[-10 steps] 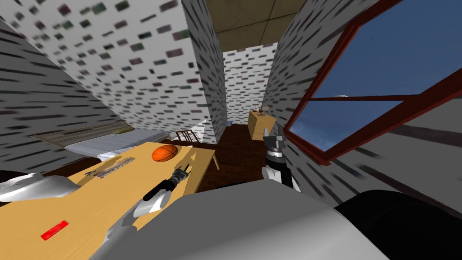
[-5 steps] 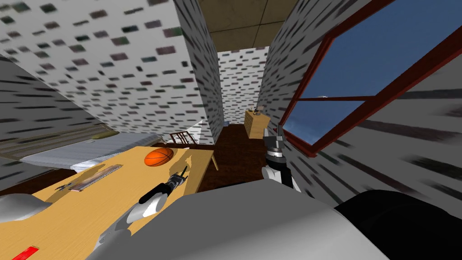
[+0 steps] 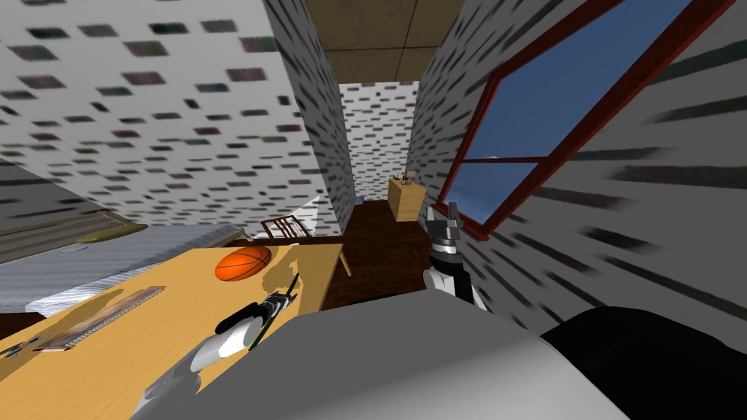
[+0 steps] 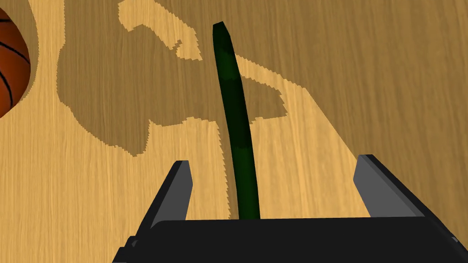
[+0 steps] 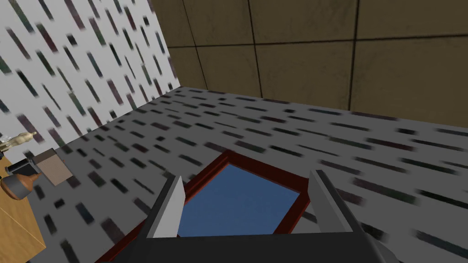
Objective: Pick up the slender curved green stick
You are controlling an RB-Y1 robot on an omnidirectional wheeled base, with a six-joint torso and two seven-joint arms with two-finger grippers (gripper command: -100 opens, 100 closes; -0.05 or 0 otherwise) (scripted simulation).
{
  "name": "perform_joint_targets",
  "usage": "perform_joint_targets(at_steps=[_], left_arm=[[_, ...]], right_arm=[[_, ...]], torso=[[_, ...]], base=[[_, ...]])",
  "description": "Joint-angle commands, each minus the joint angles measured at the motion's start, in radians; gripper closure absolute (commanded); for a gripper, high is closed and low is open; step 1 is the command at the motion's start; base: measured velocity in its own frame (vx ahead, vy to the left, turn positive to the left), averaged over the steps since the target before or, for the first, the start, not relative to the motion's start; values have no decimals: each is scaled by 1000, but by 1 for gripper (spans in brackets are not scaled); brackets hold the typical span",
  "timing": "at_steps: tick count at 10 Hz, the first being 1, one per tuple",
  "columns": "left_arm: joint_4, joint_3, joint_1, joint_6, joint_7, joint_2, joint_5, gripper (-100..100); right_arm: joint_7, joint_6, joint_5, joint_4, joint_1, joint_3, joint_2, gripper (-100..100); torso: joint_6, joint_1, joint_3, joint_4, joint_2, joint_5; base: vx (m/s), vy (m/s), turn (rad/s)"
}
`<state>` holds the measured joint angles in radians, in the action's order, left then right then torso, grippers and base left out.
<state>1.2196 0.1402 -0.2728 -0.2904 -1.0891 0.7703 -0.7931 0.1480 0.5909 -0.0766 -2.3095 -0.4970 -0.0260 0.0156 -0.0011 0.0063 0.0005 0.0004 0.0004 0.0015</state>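
The slender green stick [image 4: 235, 114] is seen lying on the desk [image 4: 388, 68], right of the basketball [image 4: 11, 64], between the spread fingers of the left gripper [image 4: 274, 160]. It should be centred before the fingers are closed low around it. It is dark, thin and gently bowed. The right gripper [image 5: 247, 176], fingers apart, is held raised at the right.

Our head camera looks down and forward with a roll, taking in the counter [image 3: 175, 292] at the lower left of the frame and the window [image 3: 511, 124] at the upper right. Our left wrist camera sits close over the counter, facing along the left claw [image 4: 274, 160]. Both views share the green stick [image 4: 233, 114] and the basketball [image 4: 11, 59]. Our right wrist camera faces upward past the right claw [image 5: 247, 177] at that window.
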Motion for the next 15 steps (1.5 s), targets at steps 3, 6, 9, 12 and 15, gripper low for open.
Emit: perform_joint_targets(at_steps=[3, 6, 9, 12, 15], left_arm=[[-81, 20, 7, -64, -82, 23, -75, -100], [-130, 38, 12, -98, -124, 31, -123, -100], [-150, 49, 19, -98, -119, 35, -149, 0], [-153, -38, 34, -141, -23, -18, -127, -100], [-156, -108, 50, -184, 64, -71, -106, -100]], right_arm=[[0, 0, 0, 0, 0, 0, 0, 0], [0, 0, 0, 0, 0, 0, 0, 0], [0, 0, 0, 0, 0, 0, 0, 0], [0, 0, 0, 0, 0, 0, 0, 0], [0, 0, 0, 0, -1, 0, 0, 0]], torso=[[0, 1, 1, 0, 2, 0], [0, -1, 0, 0, 0, 0], [-1, -2, -1, 0, -2, 0], [-1, -4, -4, -2, -8, -1], [-2, -4, -4, -1, -6, -1]], base=[[-64, 74, -239], [-36, 52, -152], [-20, 32, -61], [57, 3, 114], [42, 1, 120]])
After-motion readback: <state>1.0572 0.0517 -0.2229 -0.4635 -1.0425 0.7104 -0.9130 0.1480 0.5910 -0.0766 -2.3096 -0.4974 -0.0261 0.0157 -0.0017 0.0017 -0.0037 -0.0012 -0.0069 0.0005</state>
